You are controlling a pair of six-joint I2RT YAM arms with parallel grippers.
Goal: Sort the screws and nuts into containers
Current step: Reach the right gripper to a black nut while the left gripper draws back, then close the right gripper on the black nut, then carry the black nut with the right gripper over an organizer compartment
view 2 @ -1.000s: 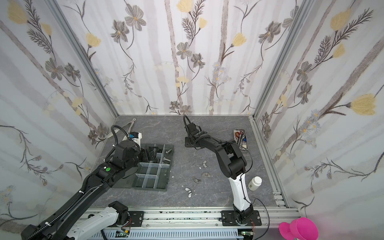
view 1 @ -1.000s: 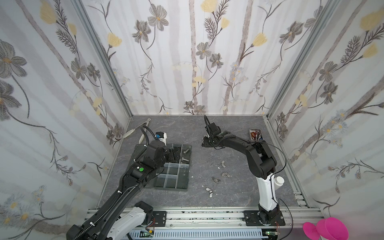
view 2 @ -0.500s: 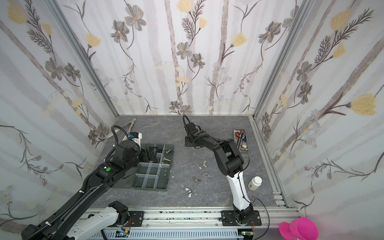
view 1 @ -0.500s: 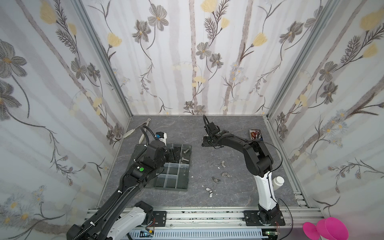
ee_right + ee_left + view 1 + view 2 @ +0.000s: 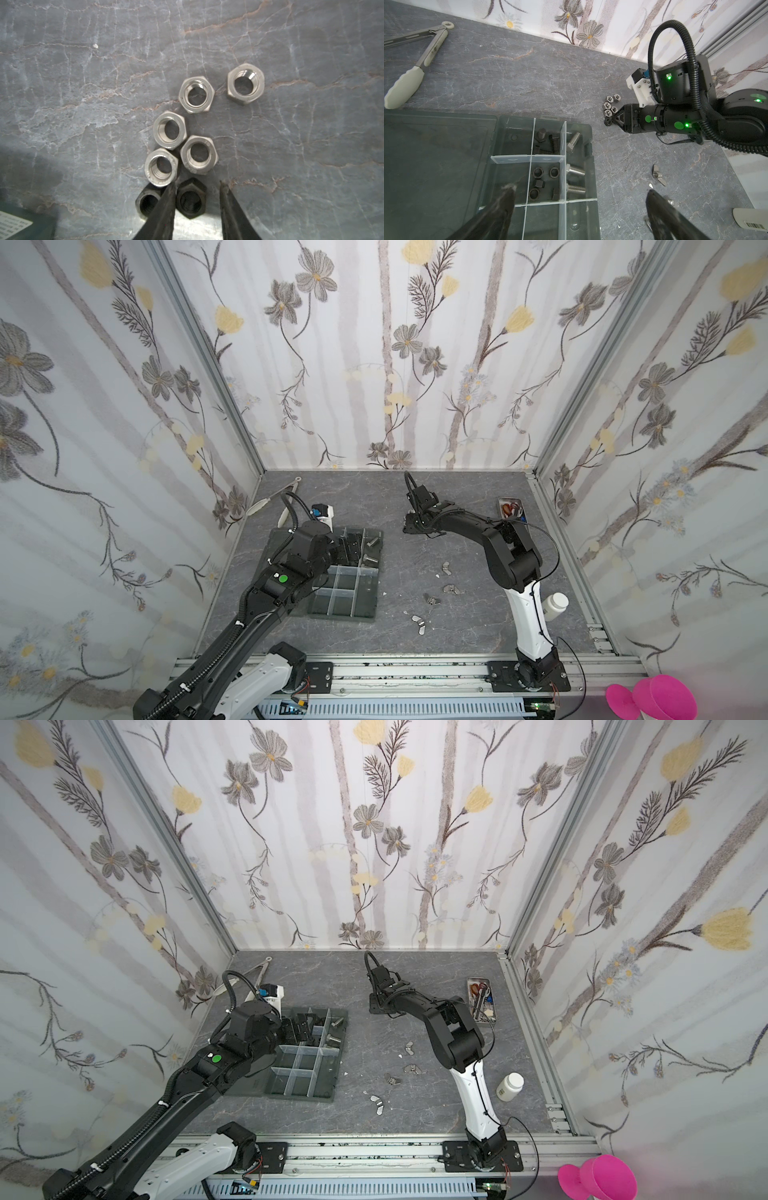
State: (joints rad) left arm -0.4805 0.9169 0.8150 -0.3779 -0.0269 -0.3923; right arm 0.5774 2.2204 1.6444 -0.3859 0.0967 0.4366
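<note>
Several silver hex nuts (image 5: 196, 94) lie in a cluster on the grey floor, with two black nuts beside them. My right gripper (image 5: 197, 184) is open and straddles one black nut (image 5: 191, 200); one finger touches it and the opposite one stands off by a gap. The second black nut (image 5: 148, 202) lies just outside that finger. In both top views this gripper (image 5: 409, 526) (image 5: 376, 1006) is low at mid-back. My left gripper (image 5: 580, 190) hangs wide open and empty over the containers (image 5: 591, 128) (image 5: 345, 616). Their cells hold black screws (image 5: 548, 143), silver screws (image 5: 575, 172) and black nuts (image 5: 538, 184). Wing nuts (image 5: 453, 589) lie loose.
Metal tongs (image 5: 274, 497) lie at the back left. A narrow tray of scissors (image 5: 513, 508) sits at the back right. A white bottle (image 5: 555, 605) lies by the right arm's base. The organiser's lid (image 5: 436, 155) lies flat beside the cells.
The right arm's elbow has edged slightly left while its gripper stays at the nut cluster. The left arm has not visibly moved.
</note>
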